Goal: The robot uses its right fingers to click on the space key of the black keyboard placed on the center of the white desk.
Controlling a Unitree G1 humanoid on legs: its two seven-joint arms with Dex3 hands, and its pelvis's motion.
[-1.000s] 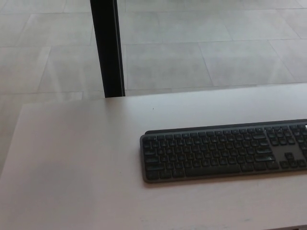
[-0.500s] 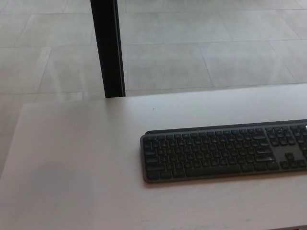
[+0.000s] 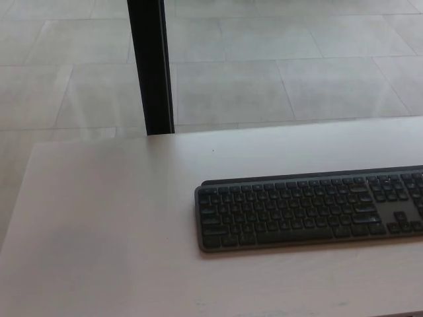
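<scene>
Black keyboard (image 3: 310, 209) lying flat on the white desk (image 3: 112, 224), toward the right and running off the right edge, space key maybe the long one in its near row, too blurry to tell, black post (image 3: 151, 66) behind the desk's far edge, grey tiled floor (image 3: 277, 72) beyond, neither robot hand showing, so no telling if open or closed

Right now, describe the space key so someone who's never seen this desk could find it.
Start at the white desk and find the black keyboard on its right side, running off the picture's right edge. On the keyboard's nearest row, the space key is the one long bar; every key around it is short.
</scene>
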